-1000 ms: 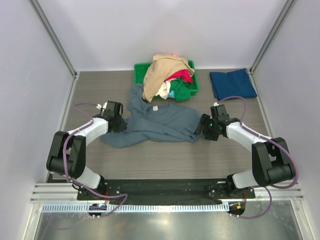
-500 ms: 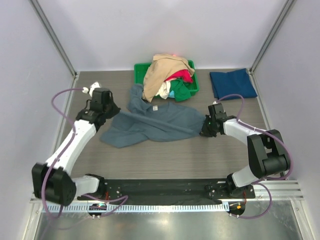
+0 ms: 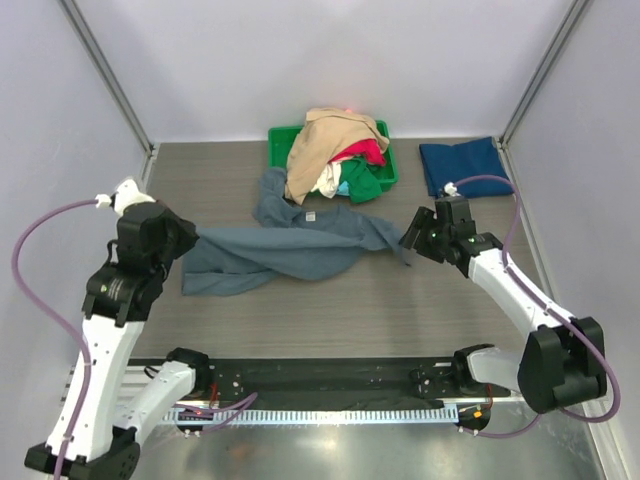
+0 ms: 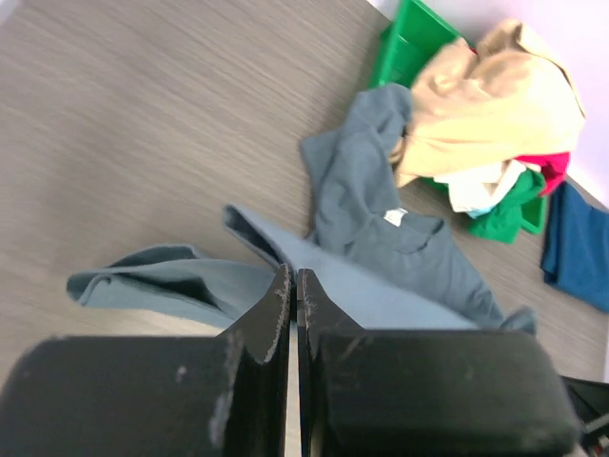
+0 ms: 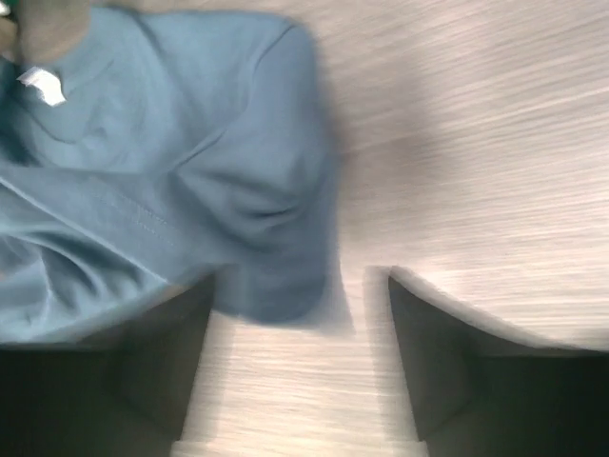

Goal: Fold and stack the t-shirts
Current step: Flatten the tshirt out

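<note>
The large slate grey-blue t-shirt [image 3: 300,245] lies crumpled and stretched across the middle of the table. My left gripper [image 3: 188,238] is shut on its left edge and holds that edge raised; in the left wrist view the jaws [image 4: 293,276] stand closed, with the shirt [image 4: 409,257] running away beyond them. My right gripper [image 3: 410,238] is open at the shirt's right end. In the blurred right wrist view [image 5: 300,286], the shirt's rounded edge [image 5: 143,171] lies by the left finger, not gripped. A folded dark navy-teal t-shirt [image 3: 465,166] lies at the back right.
The green bin [image 3: 280,140] at the back centre holds a heap of tees: tan [image 3: 325,140], red [image 3: 365,150], green [image 3: 362,182] and white [image 3: 328,182]. The grey-blue shirt's sleeve reaches up beside the bin. Walls enclose the table on three sides.
My left arm has swung out to the left and risen, pulling the shirt's left edge with it and stretching the shirt. My right gripper has shifted slightly toward the back.
</note>
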Robot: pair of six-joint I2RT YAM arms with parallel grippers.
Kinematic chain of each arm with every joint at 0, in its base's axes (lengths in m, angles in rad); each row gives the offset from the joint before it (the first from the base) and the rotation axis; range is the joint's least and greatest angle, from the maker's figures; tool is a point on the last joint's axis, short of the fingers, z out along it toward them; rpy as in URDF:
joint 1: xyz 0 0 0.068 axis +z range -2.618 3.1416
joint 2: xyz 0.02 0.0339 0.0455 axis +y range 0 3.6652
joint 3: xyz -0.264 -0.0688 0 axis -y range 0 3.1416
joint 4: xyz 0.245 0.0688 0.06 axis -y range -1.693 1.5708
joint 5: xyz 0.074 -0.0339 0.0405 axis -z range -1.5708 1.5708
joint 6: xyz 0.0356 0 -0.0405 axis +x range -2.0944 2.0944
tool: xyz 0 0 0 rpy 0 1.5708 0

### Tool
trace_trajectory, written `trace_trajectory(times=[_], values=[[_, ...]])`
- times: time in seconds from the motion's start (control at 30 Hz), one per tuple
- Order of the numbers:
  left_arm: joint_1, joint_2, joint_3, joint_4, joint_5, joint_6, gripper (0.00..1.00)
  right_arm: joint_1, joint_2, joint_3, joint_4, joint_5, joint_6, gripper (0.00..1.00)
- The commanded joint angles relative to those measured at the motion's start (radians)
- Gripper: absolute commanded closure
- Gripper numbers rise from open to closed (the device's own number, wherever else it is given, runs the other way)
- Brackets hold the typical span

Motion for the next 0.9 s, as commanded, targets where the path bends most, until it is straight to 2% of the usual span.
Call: trace_trajectory(times=[0.0,0.17,0.33,0.43,0.57,0.73,0.87], values=[[0.01,-0.069,0.004,-0.089,-0.096,0.017,1.0,-0.012,-0.052,-0.054,-0.072,0.046,0.005,0.13],[0.011,-0.154,-0.117,-0.118,-0.069,0.0,1.0,-0.011,-0.049,-0.148,-0.014,-0.048,0.021,0.09],[0.01,-0.18,-0.185,-0.124,-0.058,-0.011,1.0,0.018,0.022,-0.206,0.092,-0.119,0.067,0.13],[0.01,-0.178,-0.207,-0.13,-0.065,-0.008,1.0,0.131,0.106,-0.187,0.154,-0.11,0.096,0.16],[0.011,-0.184,-0.213,-0.15,-0.07,0.0,1.0,0.222,0.203,-0.153,0.192,-0.079,0.136,0.19],[0.01,-0.217,-0.227,-0.171,-0.115,0.026,0.99,0.31,0.312,-0.134,0.249,-0.07,0.167,0.32],[0.011,-0.227,-0.236,-0.178,-0.113,0.028,0.99,0.342,0.329,-0.131,0.261,-0.053,0.18,0.46]])
